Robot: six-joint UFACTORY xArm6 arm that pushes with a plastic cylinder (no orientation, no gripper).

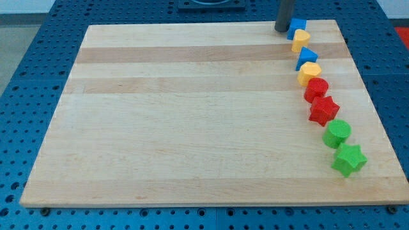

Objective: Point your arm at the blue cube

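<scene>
From where I sat, my tip [282, 30] was already down at the view's top right corner of the table [192, 128], just beside the blue cube [296, 28] and on its left side, so close that I could not tell whether the two touched. I judged the pointing step nearly done; doing it well meant creeping, if moving at all, since a firmer nudge would have shoved the cube toward the table's far edge or into the yellow block [300, 41] just below it. Approaching from the view's left kept the rod out of the rest of the line.

There was no claw on this rig, only the straight rod, so there was nothing open or closed to report.

The cube headed a curved row running down the view's right side: yellow block, a second blue block [307, 57] whose shape I could not make out, another yellow block [309, 72], a red block [316, 89], a red star [323, 110], a green block [337, 133] and a green star [349, 159].
</scene>
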